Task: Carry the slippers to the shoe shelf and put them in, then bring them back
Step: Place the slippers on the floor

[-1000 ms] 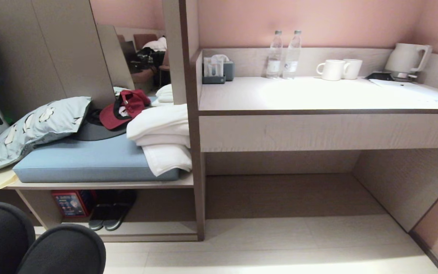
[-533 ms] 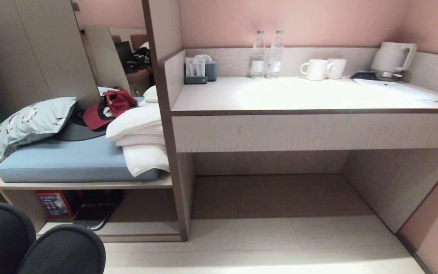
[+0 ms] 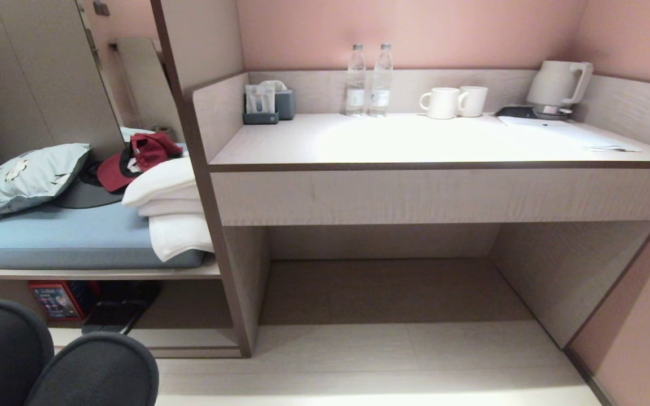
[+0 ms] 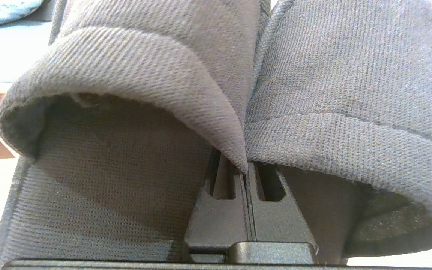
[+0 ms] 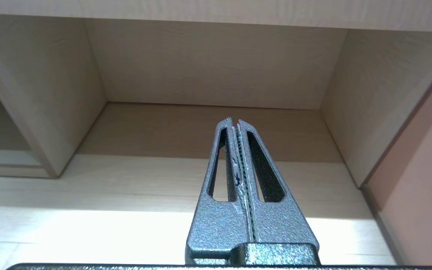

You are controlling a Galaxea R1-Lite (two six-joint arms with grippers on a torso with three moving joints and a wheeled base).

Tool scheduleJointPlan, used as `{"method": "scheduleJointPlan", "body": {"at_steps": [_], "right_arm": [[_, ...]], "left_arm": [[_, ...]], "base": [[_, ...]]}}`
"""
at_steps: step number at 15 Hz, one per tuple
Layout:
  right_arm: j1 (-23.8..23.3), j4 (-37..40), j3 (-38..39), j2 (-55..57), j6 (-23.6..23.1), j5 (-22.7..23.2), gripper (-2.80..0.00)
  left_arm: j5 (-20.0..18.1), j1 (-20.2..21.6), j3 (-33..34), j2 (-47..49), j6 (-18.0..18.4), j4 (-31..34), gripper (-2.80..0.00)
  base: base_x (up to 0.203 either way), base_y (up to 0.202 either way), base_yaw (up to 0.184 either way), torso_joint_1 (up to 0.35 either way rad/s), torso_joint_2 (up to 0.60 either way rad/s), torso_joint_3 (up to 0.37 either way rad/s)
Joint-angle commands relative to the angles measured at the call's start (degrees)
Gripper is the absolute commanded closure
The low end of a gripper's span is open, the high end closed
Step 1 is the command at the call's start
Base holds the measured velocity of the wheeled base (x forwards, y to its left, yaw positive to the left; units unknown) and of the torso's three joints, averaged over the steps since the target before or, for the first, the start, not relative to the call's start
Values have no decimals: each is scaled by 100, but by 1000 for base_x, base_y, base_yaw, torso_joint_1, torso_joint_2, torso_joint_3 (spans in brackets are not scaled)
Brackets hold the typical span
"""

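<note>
grip: left gripper (image 4: pixel 246 170) clamps the adjoining inner edges of both plain black soft fabric slippers (image 4: pixel 216 86), carrying the pair as one | right gripper (image 5: pixel 236 125) shut, empty, before the desk's knee recess | shoe shelf (image 3: pixel 150 338) under blue cushion, lower left | change: view has swung rightward, shelf drifting toward the left edge

"What's past my right claw (image 5: pixel 235 123)?"
"The pale wood-grain desk (image 3: pixel 415 144): two clear water bottles (image 3: pixel 369 80), two white mugs (image 3: pixel 453 102), a white kettle (image 3: pixel 559 84). Left of it, the low wood-grain shelf (image 3: pixel 189 343) holds a dark slipper pair (image 3: pixel 112 322)."
</note>
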Motion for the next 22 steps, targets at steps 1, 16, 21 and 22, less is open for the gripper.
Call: {"method": "scheduleJointPlan", "body": {"at_steps": [1, 16, 21, 22], "right_arm": [[1, 0, 0, -1, 0, 5, 0], [-1, 0, 0, -1, 0, 5, 0], [0, 0, 0, -1, 2, 5, 0], [7, 0, 0, -1, 0, 5, 0]], "left_arm": [[0, 2, 1, 0, 4, -2, 0], [0, 2, 1, 0, 4, -2, 0], [0, 2, 1, 0, 4, -11, 0], [9, 2, 1, 0, 13, -2, 0]], "base": [[0, -196, 5, 2, 2, 2], [0, -194, 2, 2, 2, 2], [0, -193, 4, 1, 4, 4], [0, -193, 1, -4, 2, 2]]}}
